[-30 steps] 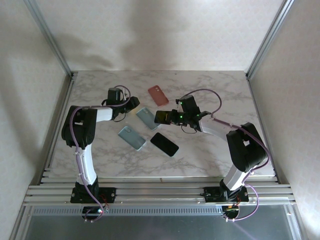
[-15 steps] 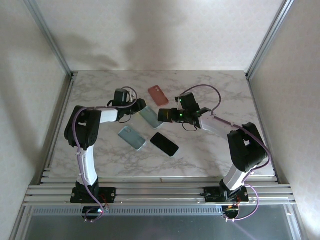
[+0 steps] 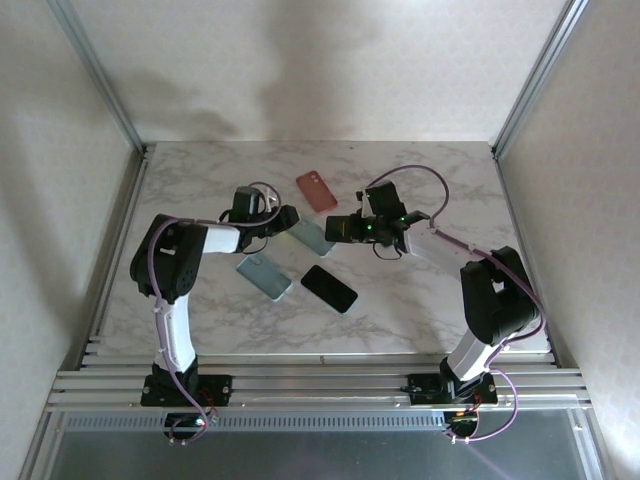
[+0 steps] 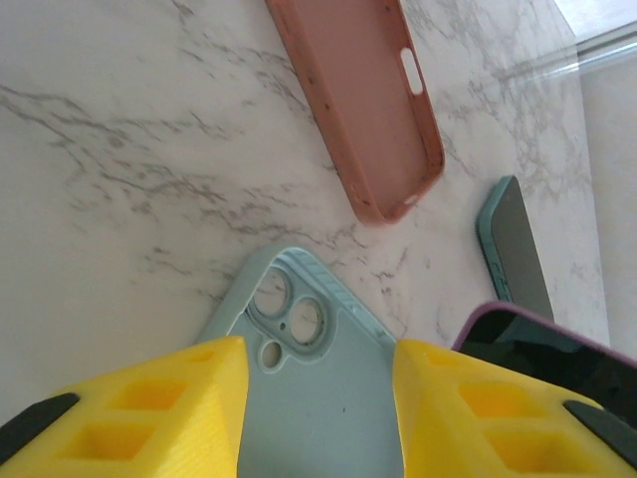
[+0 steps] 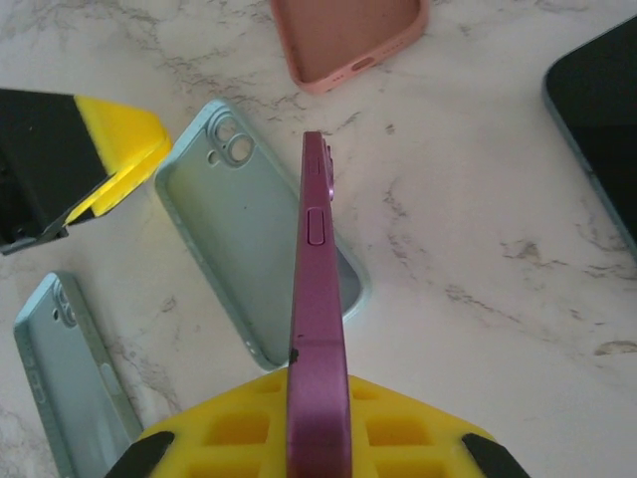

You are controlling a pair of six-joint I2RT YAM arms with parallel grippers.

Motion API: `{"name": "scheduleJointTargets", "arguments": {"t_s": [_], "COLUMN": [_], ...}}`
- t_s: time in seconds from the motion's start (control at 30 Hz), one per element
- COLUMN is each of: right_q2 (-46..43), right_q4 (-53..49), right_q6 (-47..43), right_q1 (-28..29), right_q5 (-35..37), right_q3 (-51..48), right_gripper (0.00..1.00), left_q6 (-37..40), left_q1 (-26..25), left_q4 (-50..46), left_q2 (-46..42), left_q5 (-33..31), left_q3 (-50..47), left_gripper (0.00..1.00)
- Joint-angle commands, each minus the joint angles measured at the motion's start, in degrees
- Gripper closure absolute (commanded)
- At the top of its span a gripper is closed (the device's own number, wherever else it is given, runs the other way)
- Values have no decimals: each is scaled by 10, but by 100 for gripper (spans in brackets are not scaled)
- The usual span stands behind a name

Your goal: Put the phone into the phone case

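Two arms meet over the middle of the marble table (image 3: 420, 300). I see my right gripper (image 3: 350, 228) clenched on the purple phone (image 5: 317, 279), pinching its flat faces so it stands on edge over the light-blue case (image 5: 249, 249), which lies flat on the marble. My left gripper (image 3: 283, 217) holds its jaws partly spread over that case, a yellow finger (image 4: 149, 398) covering each long edge; whether they press on it I cannot tell. The pink case (image 4: 363, 100) lies just beyond.
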Motion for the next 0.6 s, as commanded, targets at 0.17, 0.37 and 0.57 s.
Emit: {"name": "scheduleJointTargets", "arguments": {"t_s": [0.17,0.37,0.57], "right_q2": [-20,-48,-40], "right_q4": [-22,12,77], "right_q6": [-15,33,107], "right_q1": [-13,-20,-20], "right_q5": [3,-92,-162], "right_q3": [13,-1,-19], "right_gripper": [100,100,100], "left_q6": [-27,-5,-4], "left_q1": [-26,-26,-5], "left_q4": [-9,-44,-49], "left_q2": [-27,-57,-88], "left_q5": [27,28,21], "left_q3": [-31,-33,-34], "left_gripper": [57,58,57]}}
